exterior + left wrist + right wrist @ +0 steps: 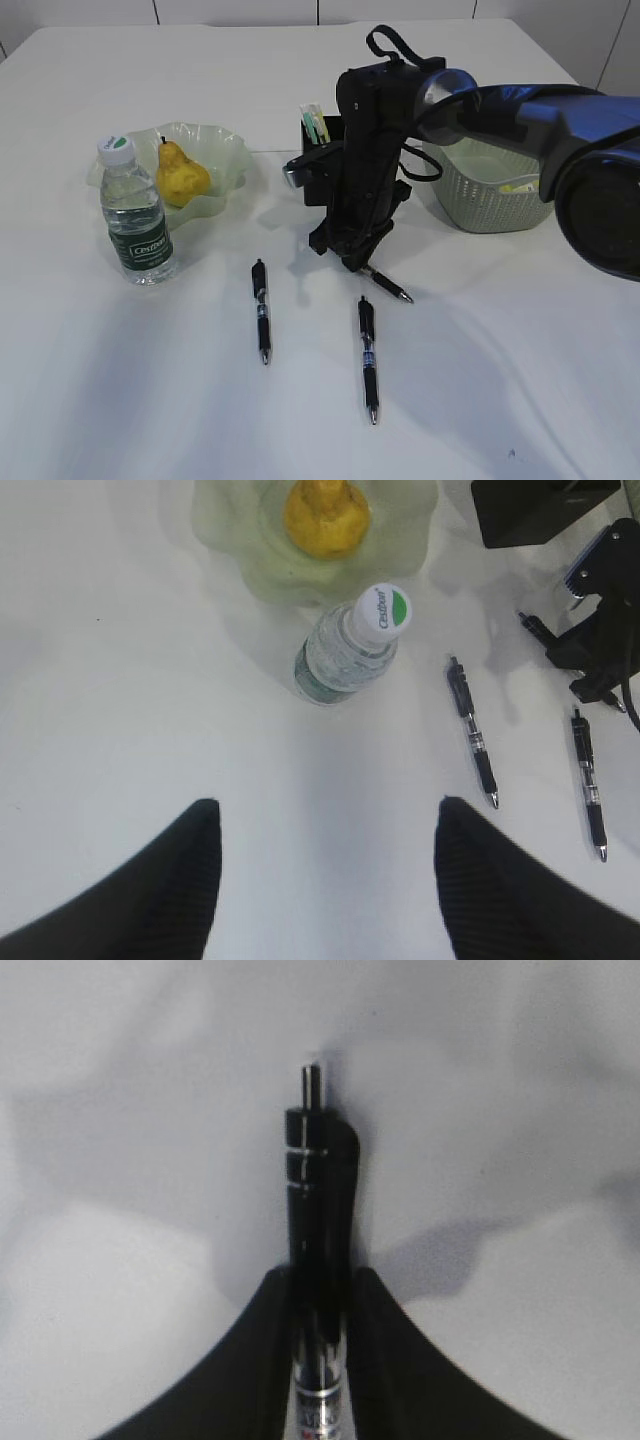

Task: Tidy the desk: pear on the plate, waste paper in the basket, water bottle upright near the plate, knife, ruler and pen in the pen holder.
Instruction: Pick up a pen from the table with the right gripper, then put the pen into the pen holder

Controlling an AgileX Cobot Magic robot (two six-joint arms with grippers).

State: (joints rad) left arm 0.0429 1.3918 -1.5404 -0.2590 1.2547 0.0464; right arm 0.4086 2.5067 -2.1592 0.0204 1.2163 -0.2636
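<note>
The white table [120, 380] carries everything. The basket [487, 195] sits at right with something yellow inside, probably the paper. The plate [222, 160] holds the pear [180, 175], and the bottle [135, 215] stands upright just beside it. The holder [318, 160] is behind the right hand [362, 262], which pinches one pen [312, 1220] low over the table. Two pens [262, 310] lie nearby. The left hand [325, 865] hangs spread, empty.
</note>
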